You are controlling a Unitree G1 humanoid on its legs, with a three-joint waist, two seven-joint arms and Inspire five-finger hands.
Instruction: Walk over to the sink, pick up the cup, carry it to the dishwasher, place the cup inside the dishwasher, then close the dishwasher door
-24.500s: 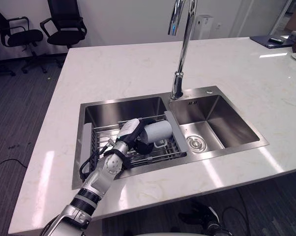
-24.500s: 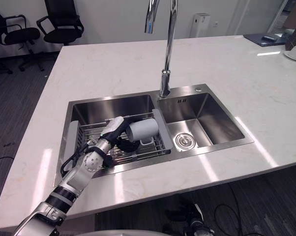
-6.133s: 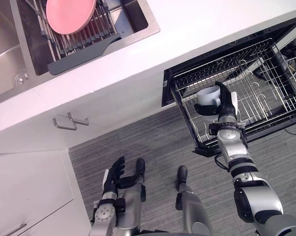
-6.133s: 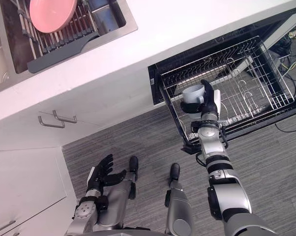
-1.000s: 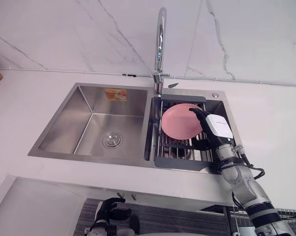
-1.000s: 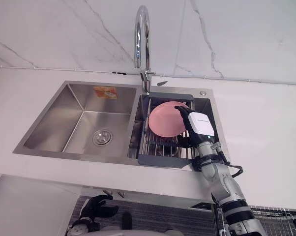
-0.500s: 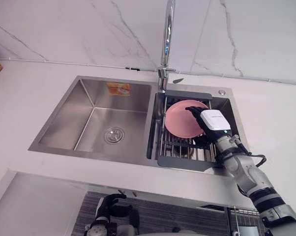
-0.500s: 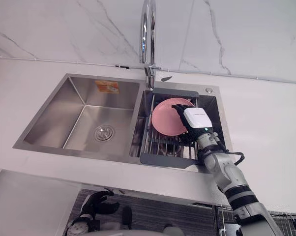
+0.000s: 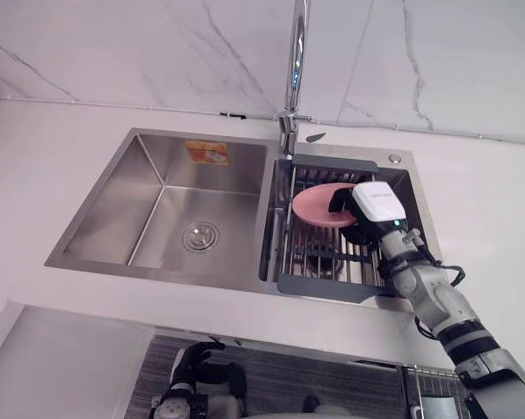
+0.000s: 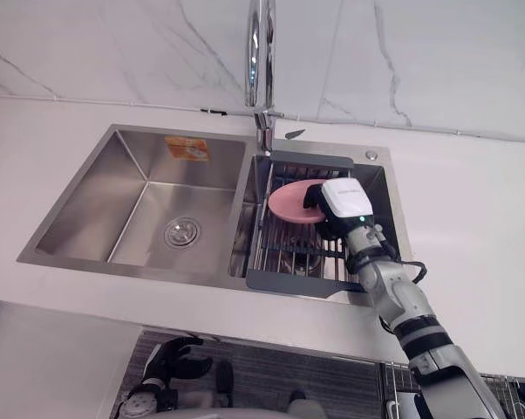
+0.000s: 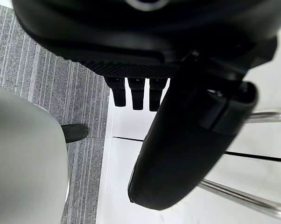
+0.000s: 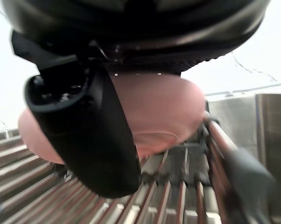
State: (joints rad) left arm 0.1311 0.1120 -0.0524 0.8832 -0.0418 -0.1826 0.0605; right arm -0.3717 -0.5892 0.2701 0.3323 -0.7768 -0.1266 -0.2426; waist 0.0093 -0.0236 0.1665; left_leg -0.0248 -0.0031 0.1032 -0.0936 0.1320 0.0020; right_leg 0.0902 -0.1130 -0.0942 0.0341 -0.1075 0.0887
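A pink plate (image 9: 319,202) sits over the wire rack (image 9: 319,257) in the right basin of the steel sink, tilted nearly flat. My right hand (image 9: 376,202) reaches in from the right, with its dark fingers curled over the plate's right edge. In the right wrist view the thumb (image 12: 84,135) lies across the plate's (image 12: 164,112) underside, just above the rack bars. My left hand (image 9: 188,384) hangs low in front of the cabinets, fingers relaxed and holding nothing. Its thumb (image 11: 192,140) shows in the left wrist view.
The tall chrome faucet (image 9: 295,70) rises just behind the rack. The left basin (image 9: 171,209) holds only its drain (image 9: 200,236) and an orange label. White counter (image 9: 472,192) surrounds the sink, and a marble wall stands behind it. A wire dishwasher rack (image 10: 507,393) shows at the lower right.
My right hand's fingers have closed on the pink plate's edge. The plate has gone from showing its round face to looking like a narrower oval. The view shifted a little.
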